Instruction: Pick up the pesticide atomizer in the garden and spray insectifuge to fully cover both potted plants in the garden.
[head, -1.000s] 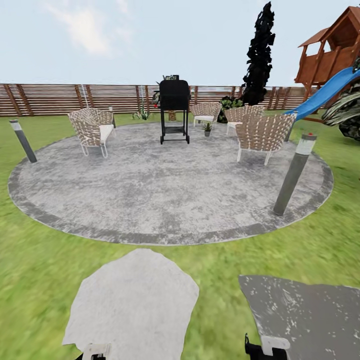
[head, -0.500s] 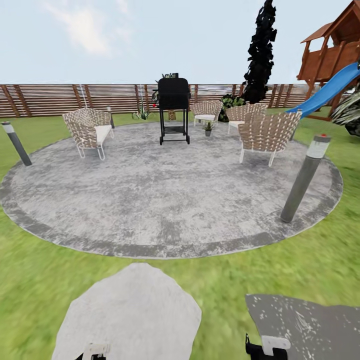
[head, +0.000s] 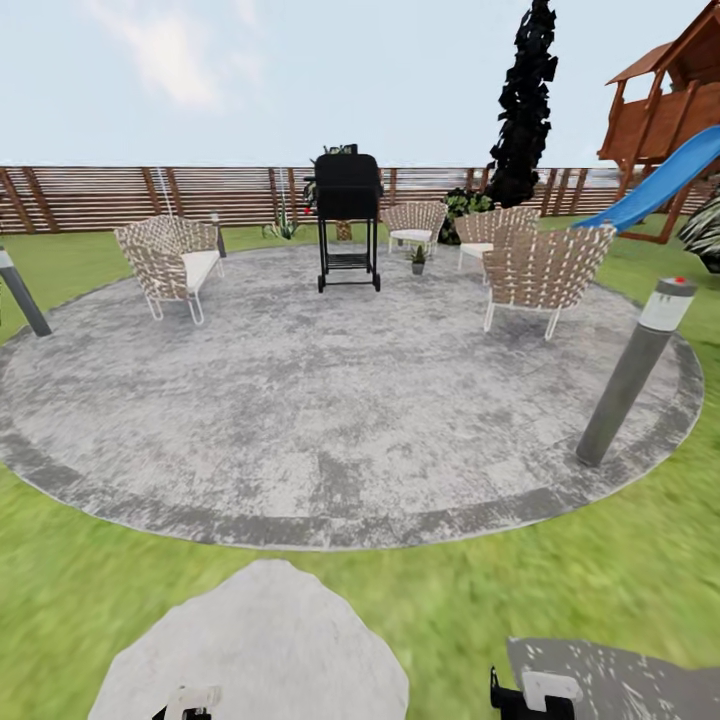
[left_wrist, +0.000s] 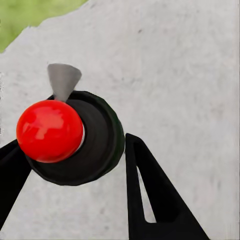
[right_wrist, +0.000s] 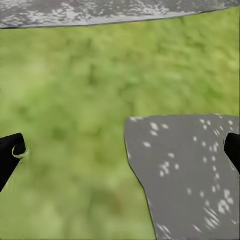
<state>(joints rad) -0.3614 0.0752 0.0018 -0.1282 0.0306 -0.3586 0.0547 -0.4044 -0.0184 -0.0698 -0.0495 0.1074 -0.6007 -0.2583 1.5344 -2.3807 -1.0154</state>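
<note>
The round patio (head: 330, 420) looks like rough, mottled grey stone with a darker rim. The near stepping slab (head: 260, 650) is pale, matt and finely grained, and the slab (right_wrist: 190, 175) beside it is darker grey, flecked with white. The lawn (head: 560, 590) is soft, blurred green turf. The fence (head: 120, 195) is brown horizontal wooden slats. The chairs (head: 545, 270) are woven tan wicker on thin white frames, at least three with white cloth cushions (head: 198, 266). The grill (head: 348, 215) is matt black metal. The slide (head: 665, 180) is smooth glossy blue plastic under a reddish wooden playhouse (head: 675, 90). The pesticide atomizer (left_wrist: 75, 137) has a glossy red ball, a dark, slightly shiny body and a matt grey nozzle cone. The left gripper (left_wrist: 75, 195) has matt black fingers.
</note>
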